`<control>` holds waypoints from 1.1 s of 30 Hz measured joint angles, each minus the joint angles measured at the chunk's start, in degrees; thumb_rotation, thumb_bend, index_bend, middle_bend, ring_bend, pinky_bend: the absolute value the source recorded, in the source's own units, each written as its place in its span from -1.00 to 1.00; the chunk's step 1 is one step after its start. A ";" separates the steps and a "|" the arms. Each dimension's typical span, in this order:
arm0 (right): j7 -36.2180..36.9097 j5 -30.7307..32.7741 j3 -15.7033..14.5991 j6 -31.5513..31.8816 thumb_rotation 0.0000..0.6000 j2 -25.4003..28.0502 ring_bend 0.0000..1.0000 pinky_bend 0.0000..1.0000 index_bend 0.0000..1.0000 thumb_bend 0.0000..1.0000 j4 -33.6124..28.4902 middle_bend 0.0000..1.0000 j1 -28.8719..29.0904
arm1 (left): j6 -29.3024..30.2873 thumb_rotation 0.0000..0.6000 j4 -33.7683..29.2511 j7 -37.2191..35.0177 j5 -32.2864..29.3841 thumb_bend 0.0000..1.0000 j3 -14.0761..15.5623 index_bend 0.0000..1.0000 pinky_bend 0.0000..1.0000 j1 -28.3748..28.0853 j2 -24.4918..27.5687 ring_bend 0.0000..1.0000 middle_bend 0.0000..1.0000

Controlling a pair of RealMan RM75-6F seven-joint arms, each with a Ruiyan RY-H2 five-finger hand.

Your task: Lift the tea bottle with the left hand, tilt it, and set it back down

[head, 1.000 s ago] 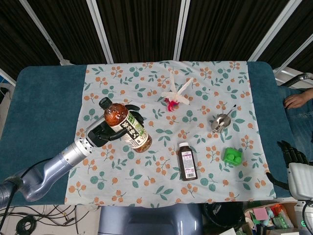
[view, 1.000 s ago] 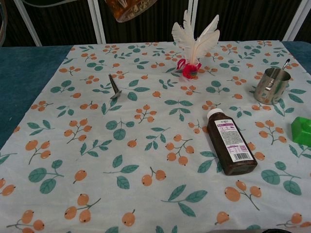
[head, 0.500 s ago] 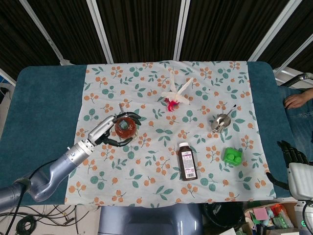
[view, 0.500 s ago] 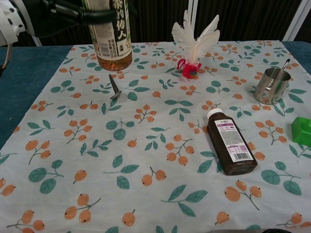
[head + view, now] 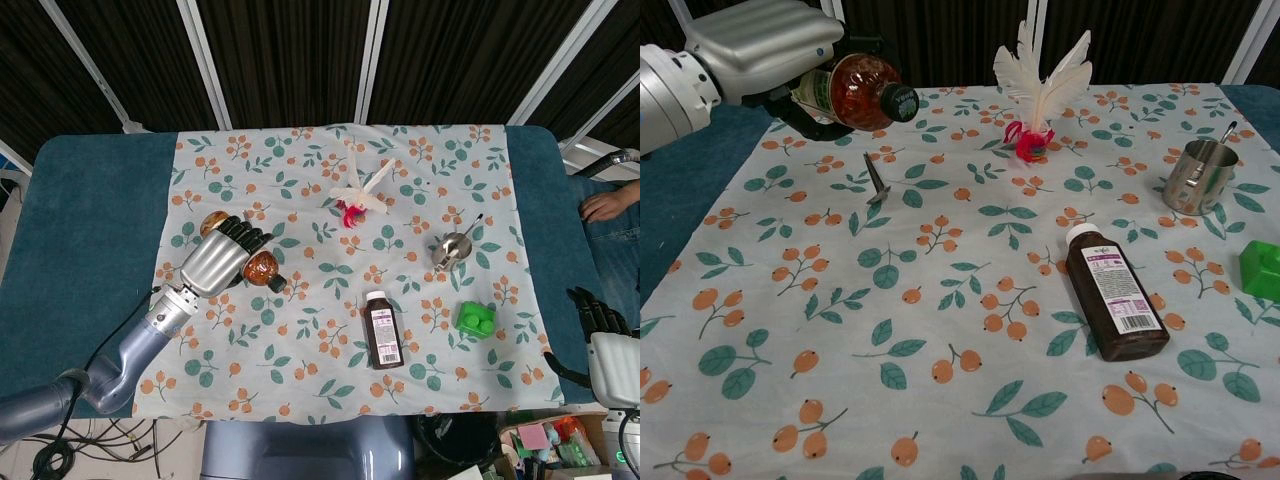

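tea bottle held tilted above the surface, left side of frame

tea bottle (image 5: pixel 845 92) is off the surface and tipped close to horizontal, at the upper left of the chest view. its dark cap points toward the frame centre and its amber body runs back under the left hand (image 5: pixel 760 50). the left hand wraps the bottle from above, fingers curled over the body and clamped on it. in the head view the same hand (image 5: pixel 215 262) sits left of centre, with the capped neck (image 5: pixel 264 270) showing to its right and the bottle base showing at its upper left edge.

right hand (image 5: pixel 598 318) is at the lower right edge of the head view, off the cloth; its dark fingers are only partly visible and whether they are apart or together cannot be told.

floral cloth (image 5: pixel 940 300) covers the middle of the blue surface (image 5: pixel 80 220). on the cloth:
- small metal clip (image 5: pixel 875 180), below the raised bottle in the chest view.
- feather shuttlecock (image 5: pixel 1040 90), upper centre, upright.
- brown medicine bottle (image 5: pixel 1115 303), lying flat, right of centre.
- steel cup (image 5: pixel 1198 175), right side, with a thin stick in it.
- green block (image 5: pixel 476 319), lower right, beside the medicine bottle but apart from it.
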 measured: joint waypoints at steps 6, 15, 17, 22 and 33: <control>-0.02 -0.18 -0.07 0.00 1.00 -0.03 -0.73 -0.67 -0.77 -0.77 -0.08 -0.85 0.02 | -2.17 1.00 -7.75 -10.20 -3.74 0.13 -2.01 -0.44 -0.28 0.12 3.10 -0.48 -0.37; -0.14 -0.11 -0.02 0.08 1.00 -0.07 -0.73 -0.67 -0.77 -0.77 -0.14 -0.85 0.00 | -6.41 1.00 -20.15 -59.43 -6.95 0.12 -6.27 -0.49 -0.28 0.85 11.95 -0.48 -0.38; -0.20 -0.10 -0.02 0.07 1.00 -0.08 -0.73 -0.67 -0.77 -0.77 -0.13 -0.85 0.01 | -6.84 1.00 -22.08 -72.11 -6.40 0.13 -7.05 -0.52 -0.25 1.26 14.23 -0.48 -0.39; -0.24 0.06 0.06 0.06 1.00 -0.11 -0.73 -0.67 -0.77 -0.77 -0.13 -0.85 0.01 | -5.27 1.00 -23.47 -102.65 -1.83 0.12 -7.48 -0.53 -0.22 2.36 18.75 -0.48 -0.38; -0.40 0.16 0.06 -0.04 1.00 -0.13 -0.73 -0.67 -0.77 -0.77 -0.19 -0.85 0.04 | -1.18 1.00 -16.24 -137.59 8.31 0.13 -3.34 -0.49 -0.22 2.44 21.09 -0.48 -0.38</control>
